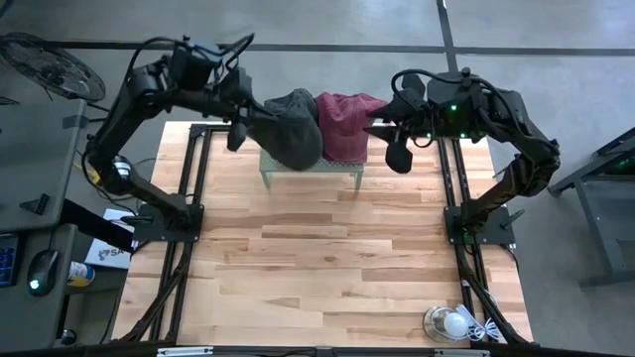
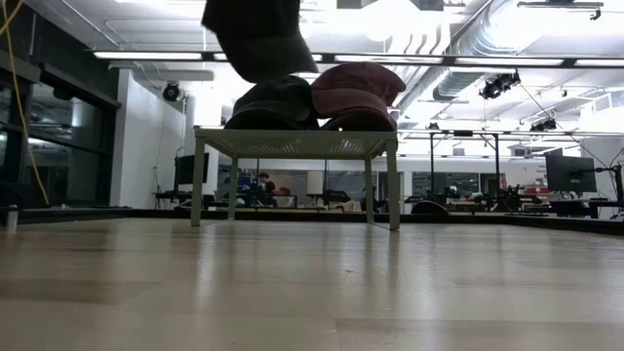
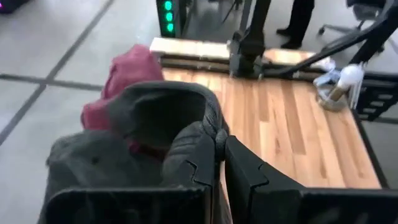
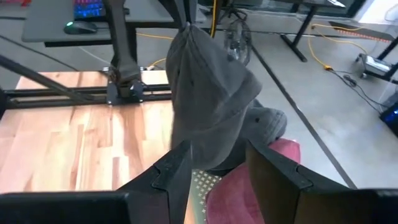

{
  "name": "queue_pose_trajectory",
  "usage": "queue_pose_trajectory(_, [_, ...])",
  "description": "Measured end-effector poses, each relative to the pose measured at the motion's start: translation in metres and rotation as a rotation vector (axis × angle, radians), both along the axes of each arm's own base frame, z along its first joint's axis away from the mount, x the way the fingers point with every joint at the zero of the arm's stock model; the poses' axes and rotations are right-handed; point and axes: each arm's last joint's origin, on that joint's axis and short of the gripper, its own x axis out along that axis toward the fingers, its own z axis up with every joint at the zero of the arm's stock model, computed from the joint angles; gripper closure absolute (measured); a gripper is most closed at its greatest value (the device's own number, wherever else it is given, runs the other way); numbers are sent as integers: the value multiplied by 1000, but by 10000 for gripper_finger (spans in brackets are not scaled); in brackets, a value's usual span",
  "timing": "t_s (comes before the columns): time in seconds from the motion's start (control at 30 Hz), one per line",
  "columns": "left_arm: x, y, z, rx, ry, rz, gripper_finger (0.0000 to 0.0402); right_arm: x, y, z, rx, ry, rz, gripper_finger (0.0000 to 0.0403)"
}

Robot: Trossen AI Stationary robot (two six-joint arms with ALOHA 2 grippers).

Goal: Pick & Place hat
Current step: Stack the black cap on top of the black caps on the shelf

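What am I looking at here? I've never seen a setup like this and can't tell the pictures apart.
These are four cameras on one robot with two dark arms at a wooden table. One camera looks straight down, one sits at tabletop height, and one rides on each arm's wrist.

At the table's far edge stands a small pale green stand with hats on it: a dark grey hat and maroon hats beside it.

The left gripper is shut on another dark grey hat and holds it in the air above the stand. The right gripper, open, waits beside the maroon hats. A light bulb in a small dish lies at the near right corner.
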Motion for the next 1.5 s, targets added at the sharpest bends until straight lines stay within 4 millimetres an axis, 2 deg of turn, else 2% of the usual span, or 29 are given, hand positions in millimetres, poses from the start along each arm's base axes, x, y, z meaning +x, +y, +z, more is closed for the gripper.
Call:
queue_pose_trajectory(0.17, [-2, 20, -6, -1, 31, -10, 392, 0, 0, 0, 24, -10, -30, 258])
queue_pose_trajectory(0.33, [-7, 32, -5, 26, 8, -30, 392, 0, 0, 0, 47, -18, -42, 258])
queue_pose_trajectory(0.83, [0, 68, -22, 5, 32, -116, 392, 0, -2, 0, 42, -24, -102, 258])
queue_pose_trajectory(1.5, [12, 115, -36, 98, 43, -23, 392, -1, -3, 0, 50, -31, -126, 258])
